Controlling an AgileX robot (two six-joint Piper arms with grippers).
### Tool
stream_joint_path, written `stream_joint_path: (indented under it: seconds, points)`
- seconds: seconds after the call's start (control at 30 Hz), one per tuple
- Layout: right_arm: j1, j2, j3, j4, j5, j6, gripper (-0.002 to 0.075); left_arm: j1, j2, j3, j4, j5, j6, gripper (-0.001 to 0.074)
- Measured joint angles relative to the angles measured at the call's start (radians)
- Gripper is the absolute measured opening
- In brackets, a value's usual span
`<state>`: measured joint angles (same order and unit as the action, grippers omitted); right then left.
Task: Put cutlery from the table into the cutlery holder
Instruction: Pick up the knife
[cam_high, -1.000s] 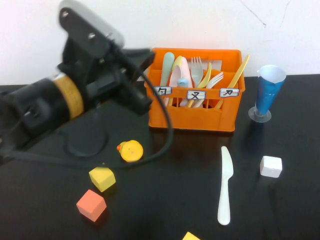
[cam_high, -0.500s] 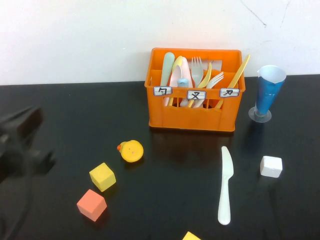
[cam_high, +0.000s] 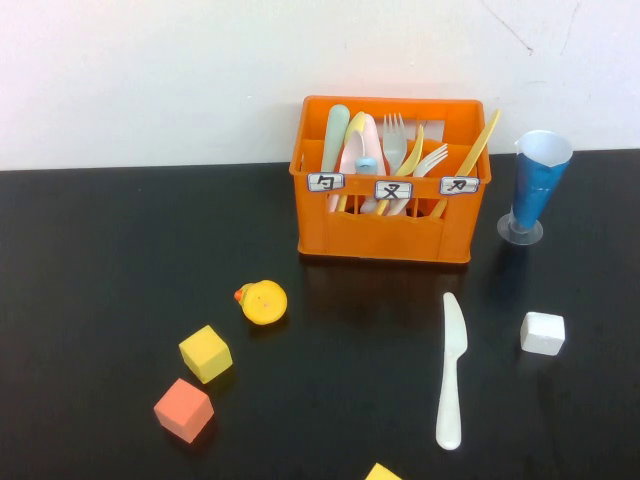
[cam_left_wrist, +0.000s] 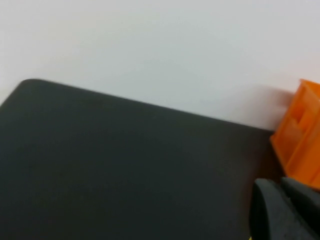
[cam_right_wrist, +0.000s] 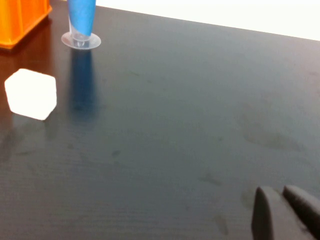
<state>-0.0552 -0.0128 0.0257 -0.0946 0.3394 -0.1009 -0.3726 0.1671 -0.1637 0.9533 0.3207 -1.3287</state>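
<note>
The cream-white knife (cam_high: 451, 370) lies on the black table (cam_high: 120, 250) in front of the orange cutlery holder (cam_high: 385, 228), handle toward me. The pale pink spoon (cam_high: 362, 152) stands in the holder's left compartment among other spoons, forks and a yellow knife. Neither arm shows in the high view. My left gripper (cam_left_wrist: 279, 186) is shut and empty above bare table, with the holder's corner (cam_left_wrist: 302, 135) just beyond it. My right gripper (cam_right_wrist: 281, 192) is shut and empty over bare table, far from the holder's corner (cam_right_wrist: 22, 20).
A blue cone cup (cam_high: 537, 185) stands right of the holder, also in the right wrist view (cam_right_wrist: 82, 15). A white cube (cam_high: 542, 333) lies right of the knife. A yellow duck (cam_high: 262, 301), a yellow cube (cam_high: 205, 353) and an orange cube (cam_high: 184, 409) lie front left.
My left arm, which was beside the holder's left side, has drawn back to the left and gone out of the high view. The knife and the other objects have not moved.
</note>
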Motion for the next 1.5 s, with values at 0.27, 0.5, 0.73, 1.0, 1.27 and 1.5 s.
stream_joint_path:
  seconds: [0.27, 0.5, 0.73, 1.0, 1.27, 1.5]
  points:
    - [0.000, 0.000, 0.000, 0.000, 0.000, 0.000, 0.0029, 0.000, -0.178, 0.012, -0.421, 0.197, 0.554, 0.0001]
    - [0.000, 0.000, 0.000, -0.002, 0.000, 0.000, 0.0029, 0.000, -0.180, 0.053, -0.485, 0.214, 0.616, 0.0000]
    - [0.000, 0.000, 0.000, -0.002, 0.000, 0.000, 0.0031, 0.000, -0.180, 0.182, -0.495, 0.026, 0.618, 0.0000]
    - [0.000, 0.000, 0.000, -0.002, 0.000, 0.000, 0.0030, 0.022, -0.180, 0.187, -0.667, -0.007, 0.876, 0.0000]
    - [0.000, 0.000, 0.000, -0.002, 0.000, 0.000, 0.0030, 0.293, -0.180, 0.192, -1.214, -0.048, 1.478, 0.0000]
    - [0.000, 0.000, 0.000, -0.002, 0.000, 0.000, 0.0030, 0.464, -0.180, 0.192, -1.313, 0.007, 1.568, 0.0000]
